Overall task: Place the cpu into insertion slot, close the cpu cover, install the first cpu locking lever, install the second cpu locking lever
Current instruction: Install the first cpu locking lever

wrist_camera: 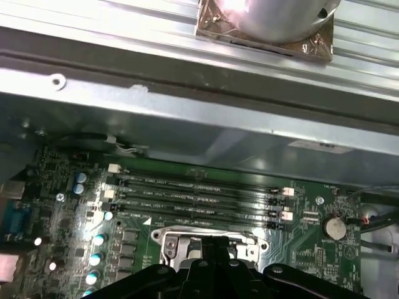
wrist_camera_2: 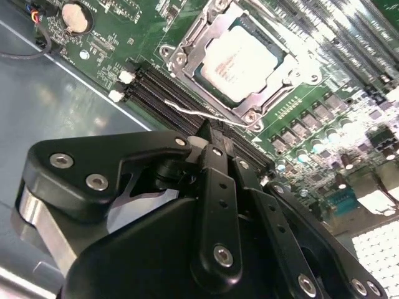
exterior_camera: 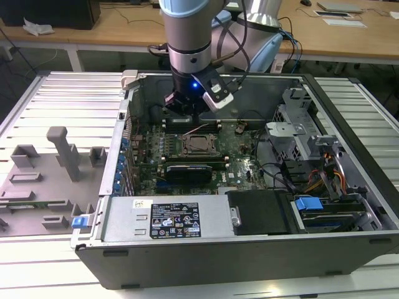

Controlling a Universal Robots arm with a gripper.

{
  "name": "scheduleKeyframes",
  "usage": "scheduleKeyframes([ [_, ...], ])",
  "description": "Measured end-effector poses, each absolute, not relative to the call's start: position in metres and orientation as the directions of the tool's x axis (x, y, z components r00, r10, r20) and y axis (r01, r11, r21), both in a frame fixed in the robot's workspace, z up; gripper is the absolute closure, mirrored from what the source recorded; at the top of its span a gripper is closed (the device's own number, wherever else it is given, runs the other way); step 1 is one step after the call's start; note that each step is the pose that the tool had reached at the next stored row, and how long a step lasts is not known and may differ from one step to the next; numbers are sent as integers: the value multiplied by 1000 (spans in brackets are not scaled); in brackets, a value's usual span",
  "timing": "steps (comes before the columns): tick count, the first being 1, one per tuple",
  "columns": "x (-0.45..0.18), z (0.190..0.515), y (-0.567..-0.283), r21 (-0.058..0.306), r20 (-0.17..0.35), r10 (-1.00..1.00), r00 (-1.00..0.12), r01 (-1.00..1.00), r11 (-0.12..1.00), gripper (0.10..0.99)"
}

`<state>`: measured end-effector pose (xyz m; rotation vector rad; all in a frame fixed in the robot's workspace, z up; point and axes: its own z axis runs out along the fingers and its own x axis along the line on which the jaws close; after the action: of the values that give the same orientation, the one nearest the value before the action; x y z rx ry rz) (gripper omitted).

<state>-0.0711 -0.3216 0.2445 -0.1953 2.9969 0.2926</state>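
Gripper (wrist_camera_2: 207,129) fingers drawn together, tip just beside the thin silver locking lever (wrist_camera_2: 187,111); cpu (wrist_camera_2: 240,59) lies seated beneath the closed cpu cover (wrist_camera_2: 278,85)

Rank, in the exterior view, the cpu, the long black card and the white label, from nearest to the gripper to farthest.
1. cpu: close by the gripper.
2. long black card: just past the cpu, toward the picture's bottom.
3. white label: farthest, low in the picture.
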Motion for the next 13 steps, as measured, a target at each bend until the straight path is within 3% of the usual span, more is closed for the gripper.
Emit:
scheduleKeyframes([
  [13, -63, 229, -310, 182, -135, -58, -989, -82, 980, 980],
])
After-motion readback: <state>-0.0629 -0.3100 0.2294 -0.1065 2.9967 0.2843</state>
